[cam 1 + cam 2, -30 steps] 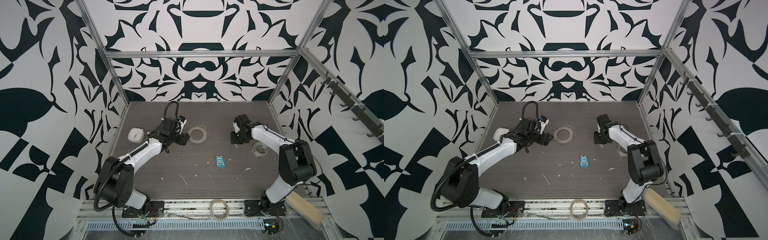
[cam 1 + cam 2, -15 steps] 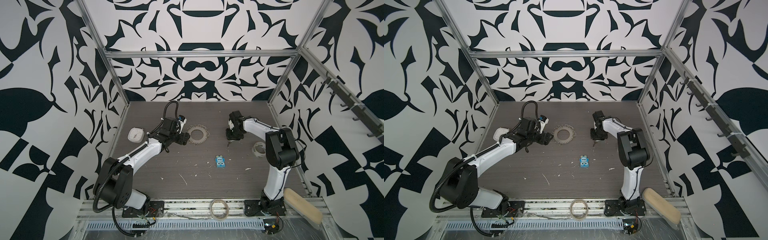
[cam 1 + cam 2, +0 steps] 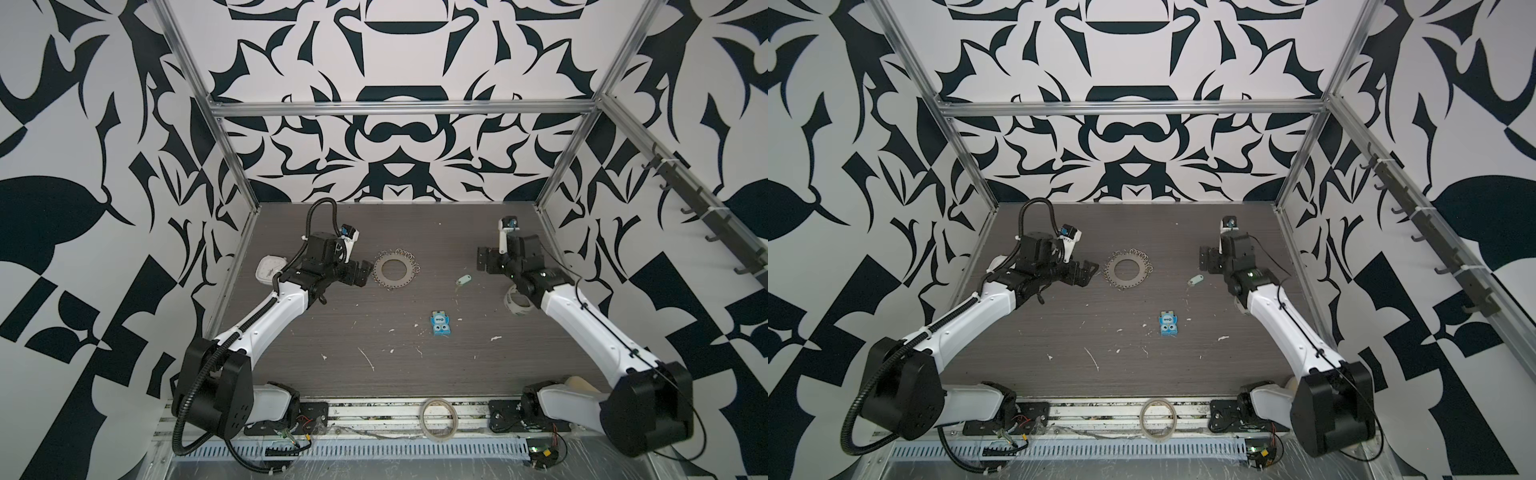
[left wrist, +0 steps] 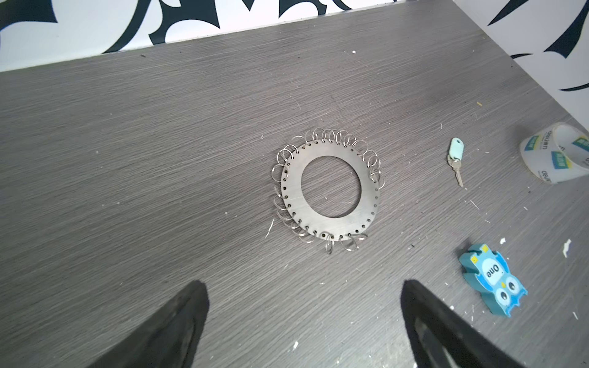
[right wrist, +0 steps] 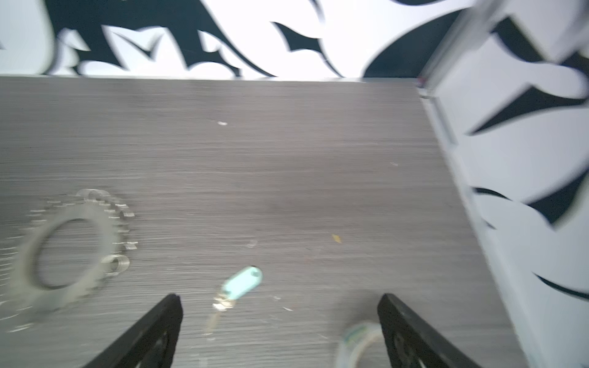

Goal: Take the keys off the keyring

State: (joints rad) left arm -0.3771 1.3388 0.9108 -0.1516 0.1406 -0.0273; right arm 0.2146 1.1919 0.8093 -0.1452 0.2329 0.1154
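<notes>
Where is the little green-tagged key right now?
In both top views the key lies on the table, right of centre, between the keyring and the right gripper.

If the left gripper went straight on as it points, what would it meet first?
Probably the keyring, flat just ahead of the left gripper; nothing lies between, though depth is unclear.

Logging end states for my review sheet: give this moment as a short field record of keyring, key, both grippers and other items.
keyring: flat grey metal disc fringed with wire split rings, lying flat
key: small metal key on a pale green oval tag, lying apart from the keyring
left gripper: open, empty, short of the keyring
right gripper: open, empty, near the key
other: blue owl-shaped eraser; clear tape roll
</notes>
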